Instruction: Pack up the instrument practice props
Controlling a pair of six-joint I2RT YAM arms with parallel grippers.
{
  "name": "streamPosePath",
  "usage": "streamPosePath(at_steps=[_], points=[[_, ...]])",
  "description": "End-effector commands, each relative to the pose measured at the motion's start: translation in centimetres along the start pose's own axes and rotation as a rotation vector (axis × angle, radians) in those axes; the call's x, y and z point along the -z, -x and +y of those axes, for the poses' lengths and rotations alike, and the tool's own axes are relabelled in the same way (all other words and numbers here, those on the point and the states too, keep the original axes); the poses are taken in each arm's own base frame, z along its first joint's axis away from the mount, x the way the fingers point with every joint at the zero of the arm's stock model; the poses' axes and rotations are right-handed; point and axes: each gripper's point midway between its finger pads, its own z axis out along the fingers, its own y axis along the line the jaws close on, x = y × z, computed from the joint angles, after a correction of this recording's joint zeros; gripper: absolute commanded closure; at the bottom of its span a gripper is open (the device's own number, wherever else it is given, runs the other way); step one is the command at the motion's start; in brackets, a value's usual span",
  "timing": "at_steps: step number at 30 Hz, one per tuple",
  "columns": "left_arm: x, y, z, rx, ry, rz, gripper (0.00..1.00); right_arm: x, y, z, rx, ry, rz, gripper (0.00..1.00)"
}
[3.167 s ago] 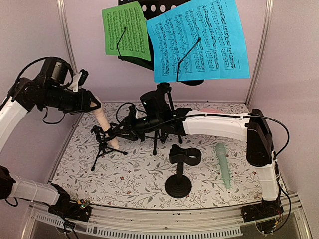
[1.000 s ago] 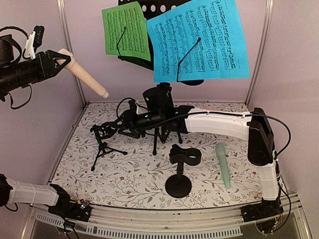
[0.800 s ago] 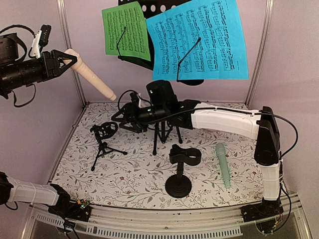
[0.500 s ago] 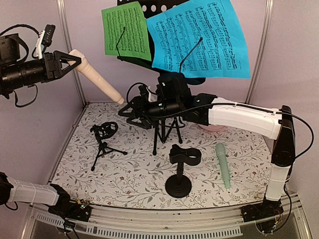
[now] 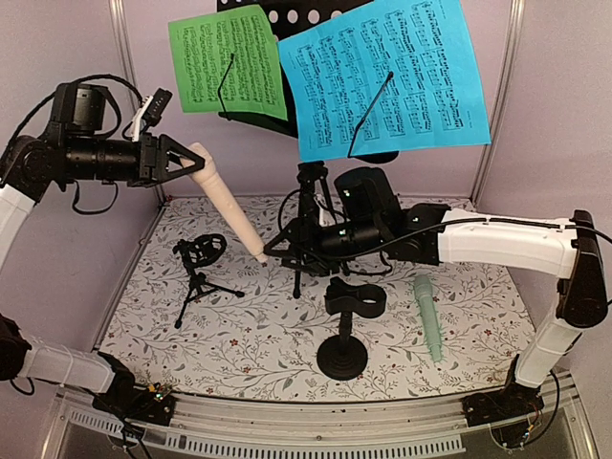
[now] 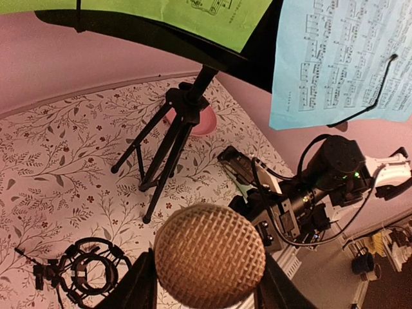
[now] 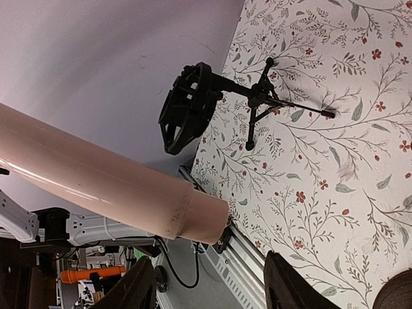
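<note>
Clamping the beige toy microphone (image 5: 225, 203) by its head over the worktop's (image 5: 239, 354) left-rear corner, the left gripper (image 5: 182, 161) is presenting the handle to the right gripper (image 5: 277, 244), gaping empty, which should be enclosing it before release.

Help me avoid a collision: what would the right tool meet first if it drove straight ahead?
Most likely the tail end of the beige microphone, just ahead of the open right tool; exact depth is unclear.

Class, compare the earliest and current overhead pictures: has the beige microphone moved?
Yes. The beige microphone was at the tripod mic holder; now it hangs above and right of it, held by the left tool.
</note>
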Motion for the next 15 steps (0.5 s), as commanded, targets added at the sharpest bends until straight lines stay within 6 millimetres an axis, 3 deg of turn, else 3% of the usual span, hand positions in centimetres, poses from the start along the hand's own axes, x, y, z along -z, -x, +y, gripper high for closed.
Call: streamPosePath(at_steps=[1,9,15], points=[[-1.4,-0.5,-0.7,0.026,-0.074,0.038,0.71,1.5,0.2,-0.4,-0.026,0.046,-0.078,0.41],[-4.9,-2.9,-0.8,0.069,-0.095,0.137,0.72,3.1,-0.1,-3.0,-0.050,-0.026,-0.148,0.40],[-7.6,-4.2,-1.6,0.067,-0.098,0.205,0.72,5.6,1.2,-3.7,-0.048,-0.065,-0.264,0.40]])
